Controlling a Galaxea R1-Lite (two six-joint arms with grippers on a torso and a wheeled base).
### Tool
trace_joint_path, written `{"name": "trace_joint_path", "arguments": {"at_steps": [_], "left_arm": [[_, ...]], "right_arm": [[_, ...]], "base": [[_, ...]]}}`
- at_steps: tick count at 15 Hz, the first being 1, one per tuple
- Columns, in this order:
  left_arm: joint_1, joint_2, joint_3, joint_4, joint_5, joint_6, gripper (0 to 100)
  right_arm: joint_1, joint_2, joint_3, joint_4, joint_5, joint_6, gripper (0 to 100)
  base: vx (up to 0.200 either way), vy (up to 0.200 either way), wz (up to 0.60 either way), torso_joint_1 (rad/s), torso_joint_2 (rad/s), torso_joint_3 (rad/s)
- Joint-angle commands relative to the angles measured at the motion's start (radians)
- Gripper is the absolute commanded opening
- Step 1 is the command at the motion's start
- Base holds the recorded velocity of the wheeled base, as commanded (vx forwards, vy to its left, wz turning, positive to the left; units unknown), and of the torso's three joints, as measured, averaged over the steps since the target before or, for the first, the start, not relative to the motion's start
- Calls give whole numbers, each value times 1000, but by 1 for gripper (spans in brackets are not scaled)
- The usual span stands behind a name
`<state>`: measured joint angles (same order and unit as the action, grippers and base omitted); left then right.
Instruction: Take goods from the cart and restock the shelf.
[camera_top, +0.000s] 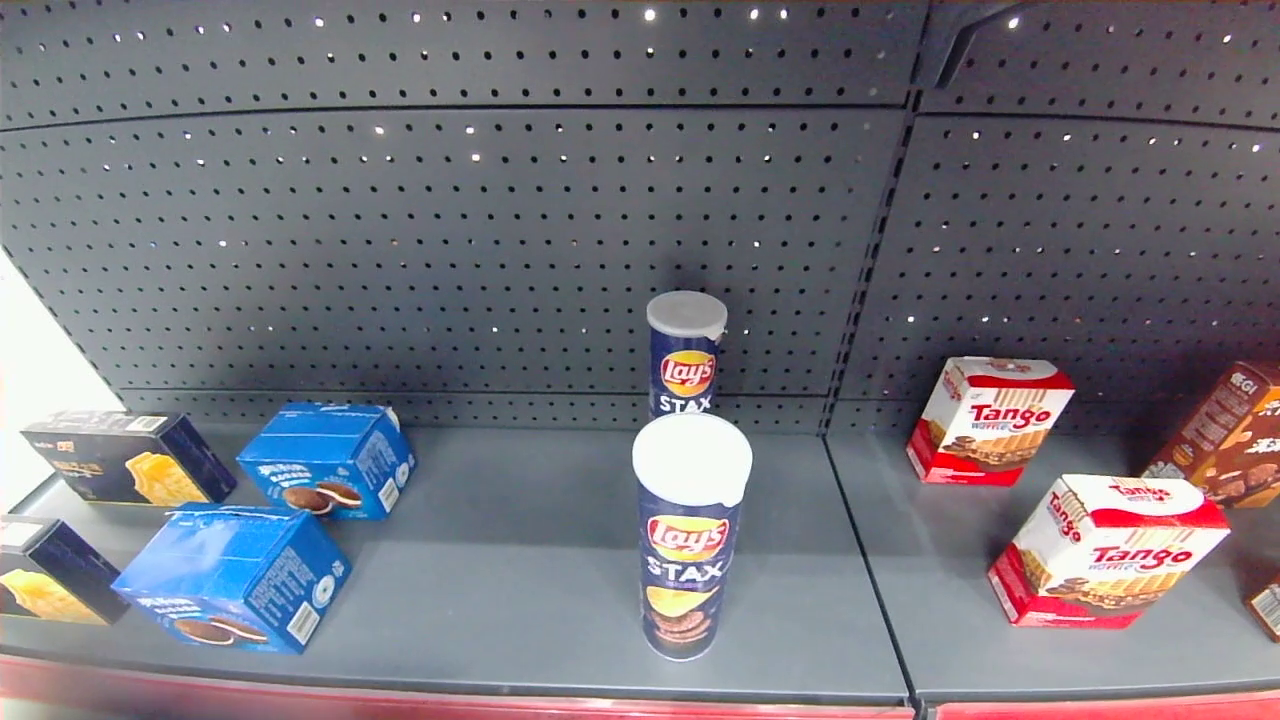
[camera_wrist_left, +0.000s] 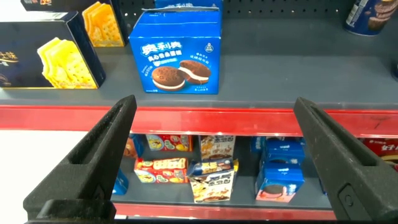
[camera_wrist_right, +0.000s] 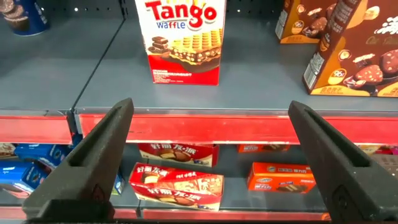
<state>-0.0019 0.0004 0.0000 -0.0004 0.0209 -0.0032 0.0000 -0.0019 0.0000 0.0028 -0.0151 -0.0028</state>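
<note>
Head view: shelf (camera_top: 520, 560) is stocked with chip cans (camera_top: 690, 540), cookie boxes (camera_top: 235, 575) and waffle boxes (camera_top: 1105, 550).
Left wrist view: left gripper (camera_wrist_left: 214, 106) is held spread and empty before the shelf edge. A cookie box (camera_wrist_left: 177, 53) stands beyond it, well apart.
Right wrist view: right gripper (camera_wrist_right: 211, 106) is likewise spread and empty, with a waffle box (camera_wrist_right: 183, 40) beyond, untouched.
Judged between placements; a fresh item is to be fetched from the cart.
</note>
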Motion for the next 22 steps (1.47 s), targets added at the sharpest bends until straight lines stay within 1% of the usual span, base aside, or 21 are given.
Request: {"name": "trace_joint_path", "arguments": {"at_steps": [1,12,13,18,22], "left_arm": [[0,0,0,0,-1,0,100],[-1,0,0,0,-1,0,100],[0,0,0,0,-1,2,100],[0,0,0,0,-1,3,100],[0,0,0,0,1,-1,100]], "right_arm": [[0,2,0,0,1,0,100],[0,2,0,0,1,0,100],[0,2,0,0,1,0,100],[0,2,0,-1,1,0,100],[0,2,0,-1,1,0,100]], "base": [[0,200,0,-7,-2,2],[0,0,0,0,0,0],[-200,0,0,-2,-2,-2],[0,0,0,0,0,0],[0,0,0,0,0,0]]}}
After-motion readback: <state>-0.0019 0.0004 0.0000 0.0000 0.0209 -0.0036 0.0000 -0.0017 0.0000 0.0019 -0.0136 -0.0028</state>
